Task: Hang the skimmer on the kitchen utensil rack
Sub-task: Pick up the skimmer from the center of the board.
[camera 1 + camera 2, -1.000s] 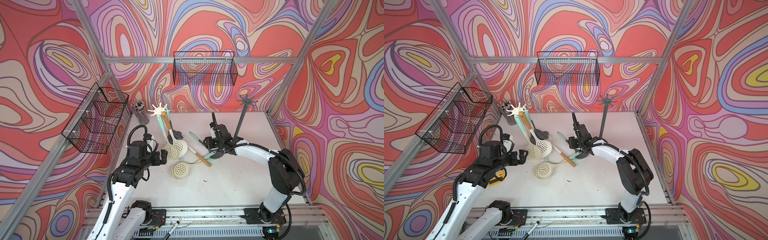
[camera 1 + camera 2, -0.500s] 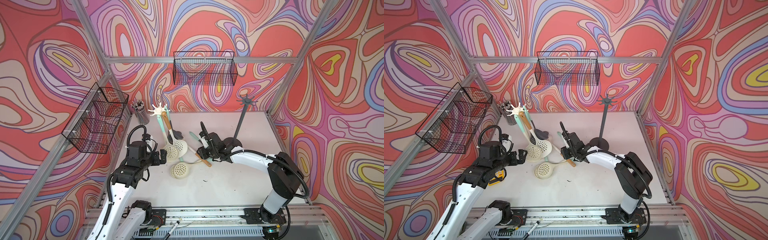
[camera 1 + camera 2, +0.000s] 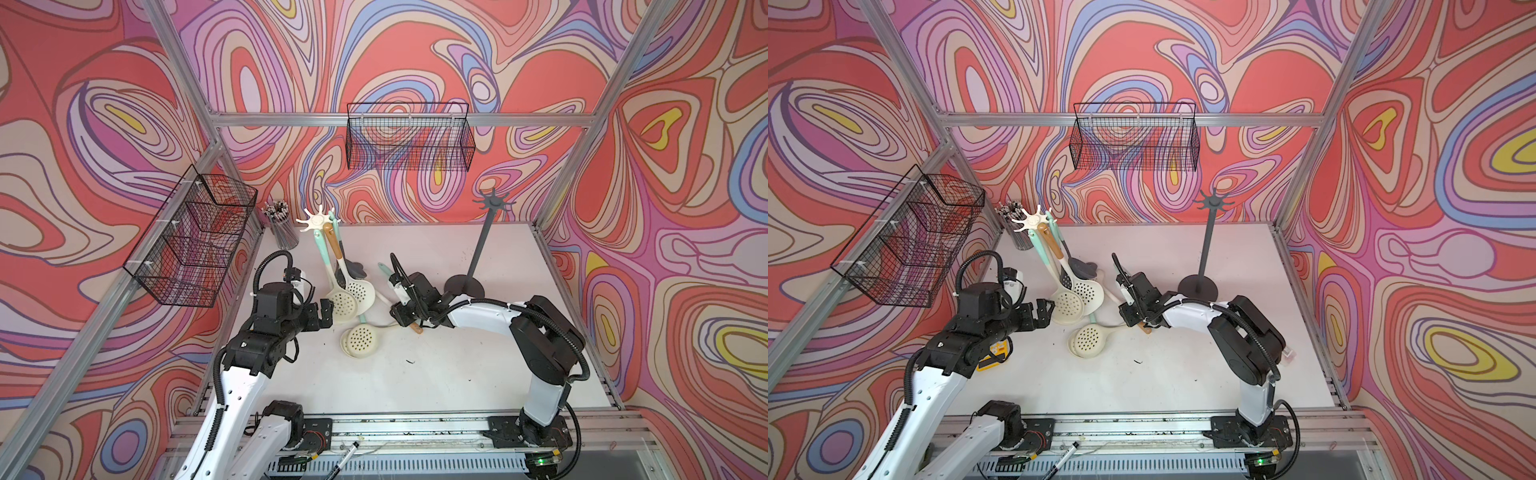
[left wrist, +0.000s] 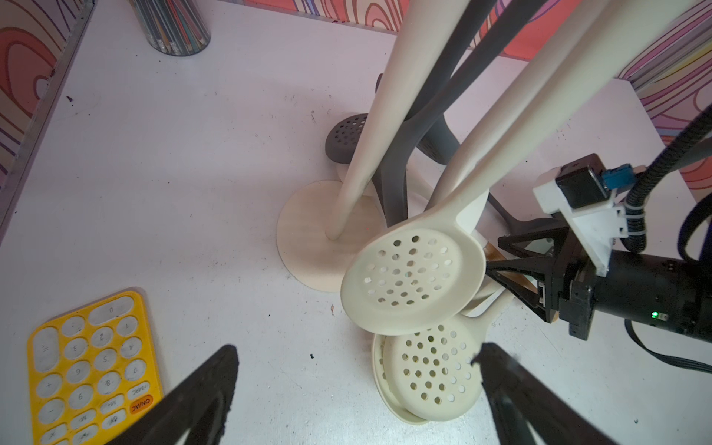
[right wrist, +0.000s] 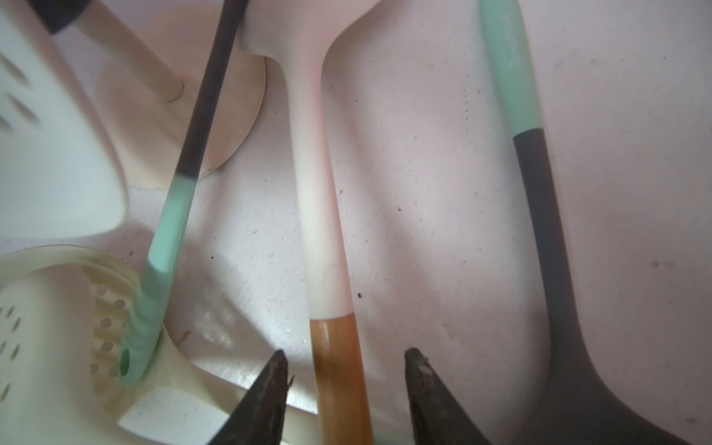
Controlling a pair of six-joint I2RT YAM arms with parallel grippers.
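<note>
On the surface (image 3: pixel 436 374): two racks, a cream rack (image 3: pixel 318 220) and a dark rack (image 3: pixel 482 245), well apart. On the walls, two wire baskets, a back basket (image 3: pixel 409 141) and a side basket (image 3: pixel 191 245). One pencil cup (image 3: pixel 282 228), one yellow calculator (image 4: pixel 88 370). Hung from the cream rack, two hanging skimmers (image 3: pixel 360 291), heads down. Flat just beside them, nearer the robot, two stacked skimmers (image 3: pixel 359 338), cream, one atop the other; long axis across the surface, perforated heads toward the left arm, handles pointing toward the right pincer (image 5: pixel 344 356). Left pincer (image 3: pixel 324 314) released, spread wide near the hanging heads, gripping nothing. Right pincer parted astride a wood-ended handle (image 5: pixel 335 385), gaps visible on both sides; head of that utensil out of view.
</note>
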